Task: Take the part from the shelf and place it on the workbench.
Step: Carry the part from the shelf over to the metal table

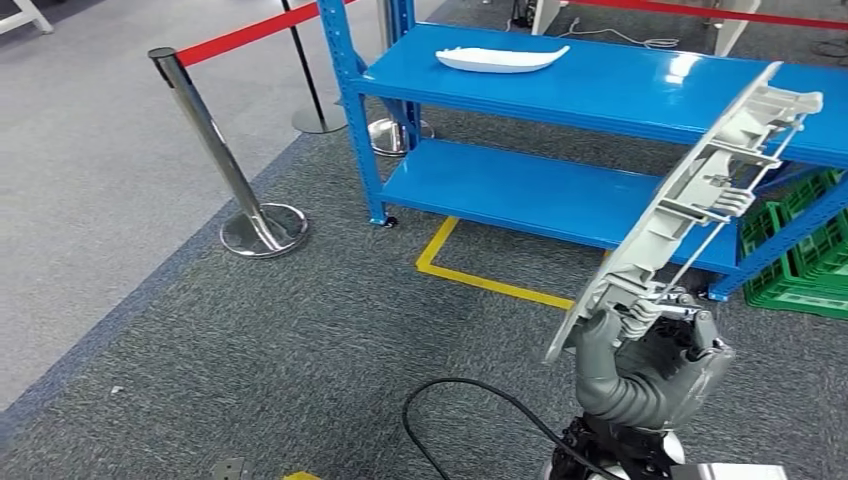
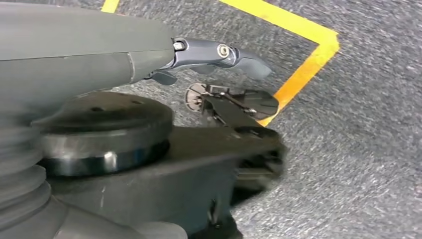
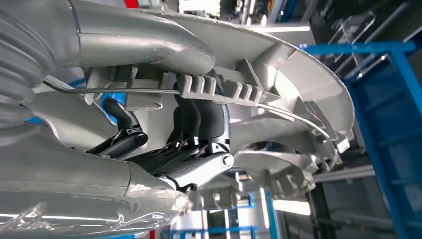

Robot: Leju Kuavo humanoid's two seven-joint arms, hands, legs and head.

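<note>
- Nearest the head camera, the robot's right hand (image 1: 650,345) rises from the bottom edge, its fingers (image 3: 201,119) wrapped around the lower end of a long grey moulded part (image 1: 700,190).
- Held tilted, the part runs up and to the right from the hand, its ribbed inner face and a thin metal rod (image 1: 735,205) turned toward the camera, its upper end crossing in front of the blue shelf (image 1: 620,85).
- Seen from the right wrist, dark fingers hook over a toothed ridge on the part's inner side while the thick grey thumb (image 3: 144,42) lies along the curved shell.
- Close behind the left hand (image 2: 219,55), the left wrist camera looks down at grey carpet (image 2: 368,149); a grey finger stretches straight out with nothing in it, and that hand stands fully open.
- Behind the raised part, the shelf's top board carries a second, white part (image 1: 502,59) lying flat near its far left corner.
- Yellow floor tape (image 1: 480,278) marks a corner on the carpet in front of the shelf's lower board.
- Left of the shelf, a chrome stanchion (image 1: 215,150) leans from its round base, with a red barrier belt (image 1: 240,38) running away from its top.
- Green plastic crates (image 1: 810,250) sit at the right edge, beyond the shelf's end post.
- Black cable (image 1: 470,400) loops across the carpet near the robot's body.
</note>
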